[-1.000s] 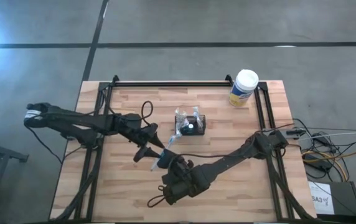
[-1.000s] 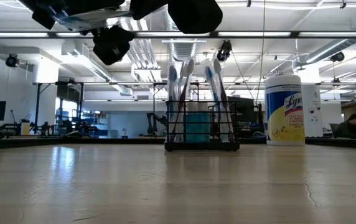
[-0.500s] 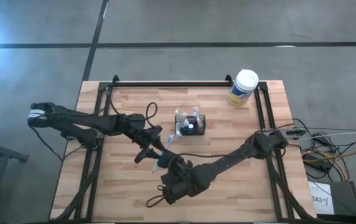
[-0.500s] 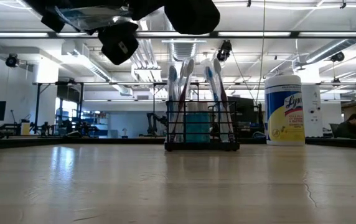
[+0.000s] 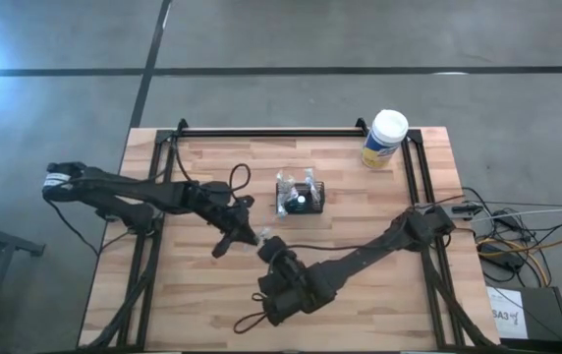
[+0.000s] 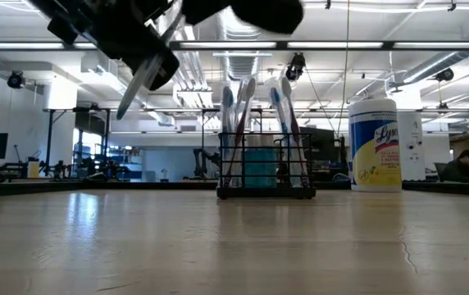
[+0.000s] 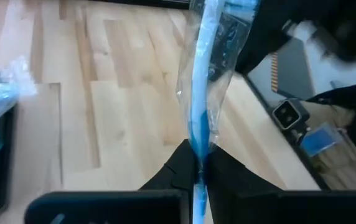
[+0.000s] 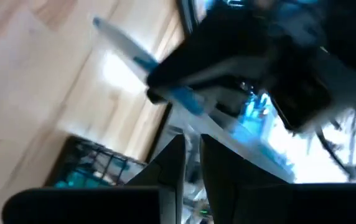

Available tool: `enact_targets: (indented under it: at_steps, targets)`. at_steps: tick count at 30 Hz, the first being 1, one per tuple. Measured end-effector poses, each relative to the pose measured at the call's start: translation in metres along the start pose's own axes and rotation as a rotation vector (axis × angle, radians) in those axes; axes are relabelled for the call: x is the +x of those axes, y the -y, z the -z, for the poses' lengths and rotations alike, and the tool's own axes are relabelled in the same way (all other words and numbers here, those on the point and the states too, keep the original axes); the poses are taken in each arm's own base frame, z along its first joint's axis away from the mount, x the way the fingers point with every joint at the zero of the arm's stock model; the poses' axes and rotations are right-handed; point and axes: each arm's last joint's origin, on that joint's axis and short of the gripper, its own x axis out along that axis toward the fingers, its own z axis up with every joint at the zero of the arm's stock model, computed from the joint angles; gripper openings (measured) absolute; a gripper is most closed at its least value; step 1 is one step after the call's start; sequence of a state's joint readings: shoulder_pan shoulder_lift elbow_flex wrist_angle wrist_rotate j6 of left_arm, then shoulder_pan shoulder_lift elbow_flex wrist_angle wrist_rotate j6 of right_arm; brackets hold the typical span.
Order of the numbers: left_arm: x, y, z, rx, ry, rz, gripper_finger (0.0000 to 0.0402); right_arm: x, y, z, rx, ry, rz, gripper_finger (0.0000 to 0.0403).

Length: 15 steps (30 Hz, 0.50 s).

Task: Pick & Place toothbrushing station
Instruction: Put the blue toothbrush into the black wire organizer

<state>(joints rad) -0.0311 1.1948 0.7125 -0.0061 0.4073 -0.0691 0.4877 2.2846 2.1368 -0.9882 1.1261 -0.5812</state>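
A blue-and-white toothbrush [image 7: 203,81] in a clear wrapper hangs in the air above the table's middle, between my two grippers. My left gripper [image 5: 250,234] is shut on it. My right gripper [image 5: 267,245] meets it from the near right, its fingers almost together at the wrapper. The black wire-mesh toothbrushing station [image 5: 301,197] stands on the table just beyond them. Several wrapped toothbrushes [image 6: 239,98] stand upright inside it. My left gripper pinches the wrapped toothbrush's shaft [image 7: 196,154] between its two fingers, which lie across it. The brush is lifted clear of the table and slants, one end [image 6: 121,113] pointing down in the low view. My right gripper has the wrapped brush [image 8: 193,127] at its fingertips, with only a narrow gap between the fingers. The left gripper sits close against this spot, so which part of the brush it has cannot be told. The brush is clear of the table.
A yellow-and-blue canister with a white lid [image 5: 385,139] stands at the table's far right corner. Bare wooden tabletop [image 5: 360,295] lies around the grippers, and black frame rails [image 5: 271,131] run along the far and side edges.
My left gripper, beside the right gripper, has shut on the toothbrush held there. In the low view the brush now shows slanting down below the grippers.
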Motion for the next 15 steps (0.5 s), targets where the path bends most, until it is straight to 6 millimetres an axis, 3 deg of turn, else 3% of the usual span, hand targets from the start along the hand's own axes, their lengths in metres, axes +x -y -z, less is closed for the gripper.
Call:
enact_targets:
  at_steps: [4,10,15]
  targets:
    - [-0.005,0.000,0.004,0.020,0.004,-0.031,0.0021,-0.019,0.009,0.017,0.121,-0.015,-0.018,0.0048]
    - [-0.025,0.003,0.017,0.128,0.060,-0.136,0.0021,-0.042,0.026,0.046,0.440,-0.048,-0.069,0.0049]
    - [-0.040,0.007,0.030,0.211,0.133,-0.241,0.0021,-0.049,0.031,0.056,0.686,-0.042,-0.183,0.0050]
